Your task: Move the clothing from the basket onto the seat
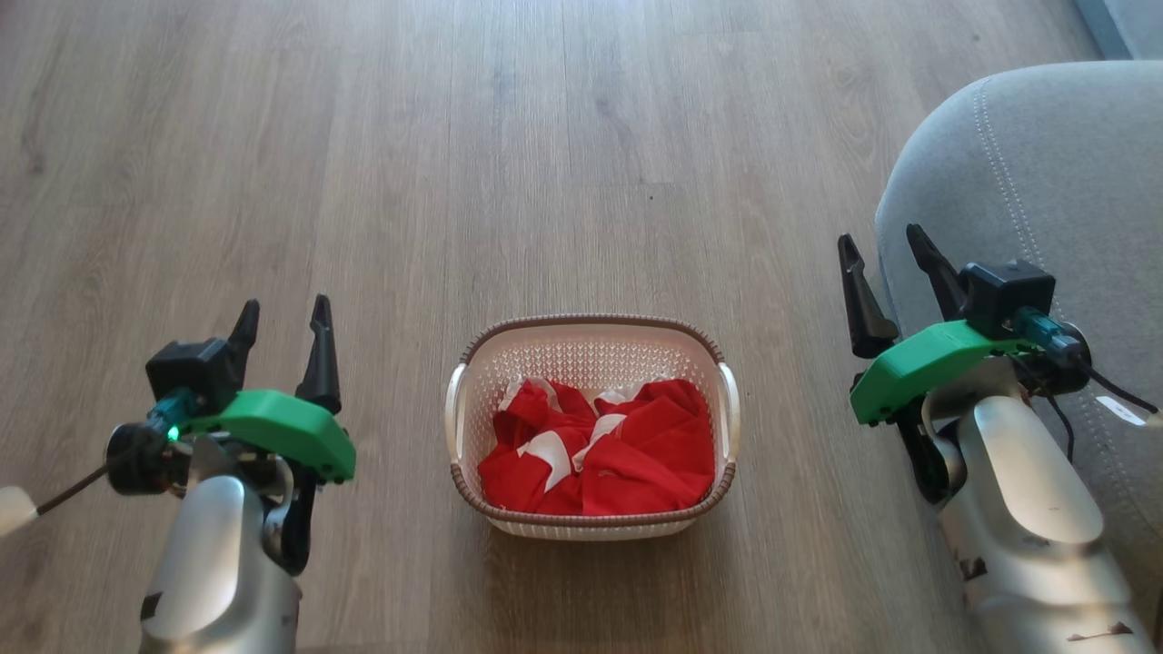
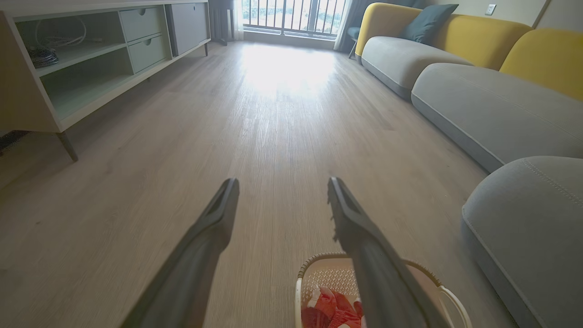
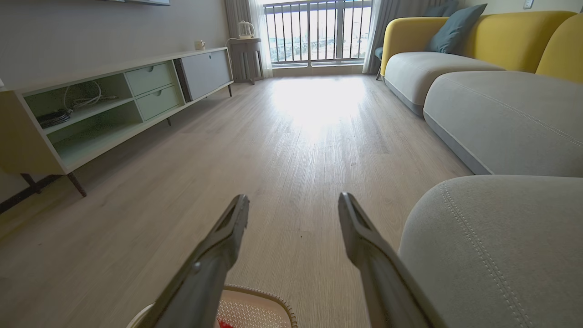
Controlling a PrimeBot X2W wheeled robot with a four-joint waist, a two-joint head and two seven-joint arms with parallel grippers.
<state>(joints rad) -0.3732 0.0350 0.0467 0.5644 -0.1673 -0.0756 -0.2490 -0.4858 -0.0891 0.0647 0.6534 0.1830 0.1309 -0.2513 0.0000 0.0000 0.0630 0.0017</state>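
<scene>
The cream basket point(image 1: 591, 340) with a brown rim stands on the wood floor in the middle of the head view, and crumpled red clothing point(image 1: 600, 450) with white patches lies inside it. The grey seat point(image 1: 1045, 173) rises at the right edge. My left gripper point(image 1: 283, 311) hangs open to the left of the basket, nothing between its fingers. My right gripper point(image 1: 886, 243) is open to the right of the basket, close beside the seat's rounded edge. In the left wrist view the basket point(image 2: 319, 266) and clothing point(image 2: 330, 307) show at the bottom, the seat point(image 2: 528, 218) to the right.
Bare wood floor point(image 1: 454, 136) stretches ahead of the basket. A low pale sideboard point(image 3: 114, 100) lines the left wall, and a grey and yellow sofa point(image 3: 478, 77) runs along the right. A balcony door point(image 3: 319, 32) closes the far end.
</scene>
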